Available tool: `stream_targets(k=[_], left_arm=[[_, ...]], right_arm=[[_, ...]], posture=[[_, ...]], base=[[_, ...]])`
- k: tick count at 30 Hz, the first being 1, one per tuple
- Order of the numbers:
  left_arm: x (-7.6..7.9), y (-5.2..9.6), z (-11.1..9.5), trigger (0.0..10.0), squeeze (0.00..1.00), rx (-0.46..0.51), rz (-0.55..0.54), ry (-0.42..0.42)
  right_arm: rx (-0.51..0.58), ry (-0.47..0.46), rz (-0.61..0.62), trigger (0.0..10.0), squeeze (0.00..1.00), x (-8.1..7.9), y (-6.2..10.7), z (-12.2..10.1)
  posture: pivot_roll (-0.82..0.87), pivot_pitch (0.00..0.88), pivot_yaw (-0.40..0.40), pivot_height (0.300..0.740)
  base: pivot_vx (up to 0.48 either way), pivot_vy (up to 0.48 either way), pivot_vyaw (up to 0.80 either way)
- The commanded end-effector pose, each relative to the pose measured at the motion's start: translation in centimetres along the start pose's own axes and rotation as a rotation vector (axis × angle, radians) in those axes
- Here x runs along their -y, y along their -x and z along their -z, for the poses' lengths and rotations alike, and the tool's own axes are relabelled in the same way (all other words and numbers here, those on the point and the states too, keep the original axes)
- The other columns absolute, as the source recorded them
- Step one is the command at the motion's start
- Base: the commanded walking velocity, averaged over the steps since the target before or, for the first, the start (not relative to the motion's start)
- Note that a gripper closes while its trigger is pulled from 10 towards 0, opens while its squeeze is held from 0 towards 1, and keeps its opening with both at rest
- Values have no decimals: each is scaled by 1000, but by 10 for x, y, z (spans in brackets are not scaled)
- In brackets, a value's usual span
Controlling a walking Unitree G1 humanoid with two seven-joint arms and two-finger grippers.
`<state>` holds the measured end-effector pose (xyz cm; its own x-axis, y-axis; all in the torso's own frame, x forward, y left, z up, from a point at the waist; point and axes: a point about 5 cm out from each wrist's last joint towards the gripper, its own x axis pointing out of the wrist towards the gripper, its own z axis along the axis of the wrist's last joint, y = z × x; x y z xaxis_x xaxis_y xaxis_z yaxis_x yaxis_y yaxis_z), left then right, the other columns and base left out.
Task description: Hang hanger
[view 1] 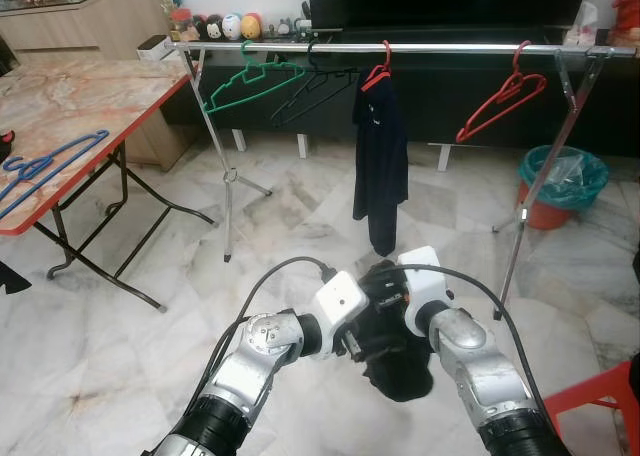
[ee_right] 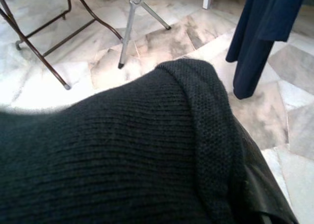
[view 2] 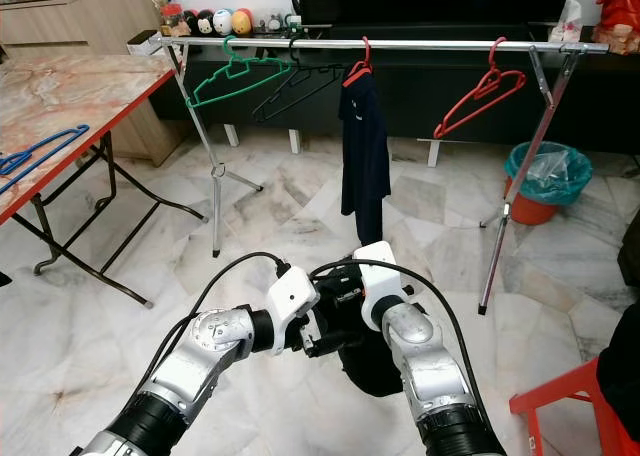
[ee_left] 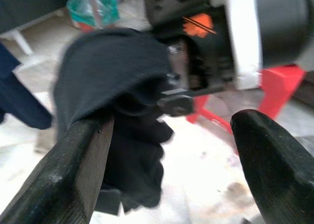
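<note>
Holding a black knit garment (view 1: 400, 361) low over the marble floor (view 1: 120, 346), both tools meet: left tool (ee_left: 171, 150) spread, right tool (view 1: 385, 321) buried in fabric (can't tell its state). Far ahead, the rail (view 1: 450, 48) carries green (view 1: 250, 81), black (view 1: 310, 86) and red hangers (view 1: 500, 101), plus a navy shirt (view 1: 380, 161). Blue hangers (view 1: 40, 166) lie on the left desk (view 1: 70, 106); a teal bin (view 1: 560, 181) stands far right.

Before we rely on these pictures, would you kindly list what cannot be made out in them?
- Right tool: the black knit garment covers its fingers in the right wrist view, so open or shut is unclear.
- Any hanger inside that garment: hidden by the cloth in the eye views.
- Blue hanger on the table: cut off by the picture's edge.
</note>
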<state>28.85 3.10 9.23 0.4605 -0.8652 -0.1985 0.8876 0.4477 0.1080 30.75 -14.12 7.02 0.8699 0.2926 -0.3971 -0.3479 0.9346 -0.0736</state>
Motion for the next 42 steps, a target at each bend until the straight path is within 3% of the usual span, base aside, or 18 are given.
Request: stream_targets(k=[1,4,5,7,12,19,34,40,42], left_arm=[[-5,2,1,10000,0,-13,-18,-22],[-3,4,3,10000,0,-24,21,-13],[-2,8,6,10000,0,-41,50,-20],[-2,11,8,10000,0,-55,61,-21],[-9,16,12,10000,0,-63,6,-57],[-11,8,7,10000,0,-24,-61,-52],[-11,2,5,10000,0,10,-91,-53],[-12,2,8,10000,0,-3,-100,-60],[-17,6,11,10000,0,-16,-127,-53]], right_arm=[[38,8,-8,10000,0,-2,1,-10],[30,34,35,10000,0,8,4,-7],[16,37,89,10000,0,20,6,-5],[7,32,119,10000,0,29,7,-4],[-2,45,130,10000,0,44,13,-6],[17,35,78,10000,0,34,11,-12],[24,34,7,10000,0,17,10,-15],[47,22,19,10000,0,16,10,-15],[80,-12,109,10000,0,27,12,-14]], posture=[[-11,0,110,740],[-8,0,103,740],[-5,0,97,740],[-4,0,93,740],[-3,0,75,740],[-9,0,70,740],[-12,0,83,740],[-12,0,87,740],[-14,0,88,740]], base=[[0,0,0],[0,0,0],[0,0,0],[0,0,0],[0,0,0],[0,0,0],[0,0,0],[0,0,0],[0,0,0]])
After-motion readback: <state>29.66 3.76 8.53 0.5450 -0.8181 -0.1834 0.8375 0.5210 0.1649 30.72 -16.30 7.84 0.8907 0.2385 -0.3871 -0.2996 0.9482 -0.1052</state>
